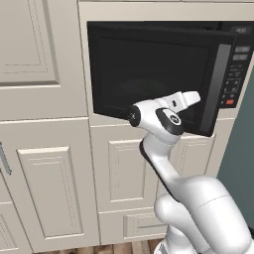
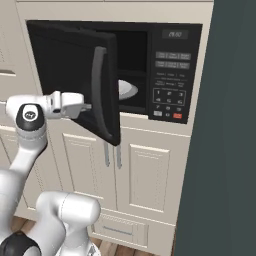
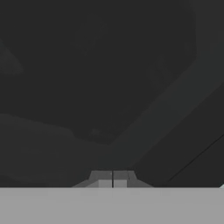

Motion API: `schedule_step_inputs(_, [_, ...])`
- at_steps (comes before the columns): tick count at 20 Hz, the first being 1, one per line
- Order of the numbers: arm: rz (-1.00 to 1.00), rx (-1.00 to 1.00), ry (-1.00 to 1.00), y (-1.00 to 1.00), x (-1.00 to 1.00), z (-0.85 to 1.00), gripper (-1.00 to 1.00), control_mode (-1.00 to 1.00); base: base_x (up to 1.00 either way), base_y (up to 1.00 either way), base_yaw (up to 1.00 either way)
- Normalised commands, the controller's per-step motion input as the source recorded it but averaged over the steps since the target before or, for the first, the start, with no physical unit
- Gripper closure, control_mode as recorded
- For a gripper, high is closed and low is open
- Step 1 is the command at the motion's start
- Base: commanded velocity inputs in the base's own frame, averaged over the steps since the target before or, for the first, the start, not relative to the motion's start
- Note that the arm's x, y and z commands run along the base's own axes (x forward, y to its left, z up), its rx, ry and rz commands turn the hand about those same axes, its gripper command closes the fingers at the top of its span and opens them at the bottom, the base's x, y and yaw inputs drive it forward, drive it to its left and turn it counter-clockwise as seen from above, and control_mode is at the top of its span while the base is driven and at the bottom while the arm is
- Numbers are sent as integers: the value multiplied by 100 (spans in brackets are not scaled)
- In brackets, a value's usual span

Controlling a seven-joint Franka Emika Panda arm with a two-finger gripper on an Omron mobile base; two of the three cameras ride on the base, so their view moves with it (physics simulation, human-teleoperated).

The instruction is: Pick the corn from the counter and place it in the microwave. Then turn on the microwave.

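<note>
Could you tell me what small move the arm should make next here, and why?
Probably push the door further toward closed. The pincer is shut, its tips up against the door's dark glass, and the door stands partly open with a gap left at the handle side. The red button on the keypad likely comes after that.

Cream cabinet doors (image 1: 47, 188), wood floor (image 1: 129, 248)

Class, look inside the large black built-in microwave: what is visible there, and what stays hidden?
Inside the large black built-in microwave, past its half-open dark glass door, part of a white round plate shows. The door covers the remaining interior, so the corn cannot be confirmed.
</note>
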Motion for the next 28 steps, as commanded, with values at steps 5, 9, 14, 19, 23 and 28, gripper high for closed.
schedule_step_inputs(5, [3,0,-2,-6,28,6,100,-100,0,0,0])
schedule_step_inputs(9, [4,0,-4,-5,24,3,100,-100,0,0,0])
schedule_step_inputs(14, [5,0,-4,-5,23,3,100,-100,0,0,0])
schedule_step_inputs(19, [5,0,-4,-4,20,6,100,-100,0,0,0])
schedule_step_inputs(23, [5,0,-3,-3,17,12,100,-100,0,0,0])
schedule_step_inputs(28, [4,0,-2,-4,20,13,100,-100,0,0,0])
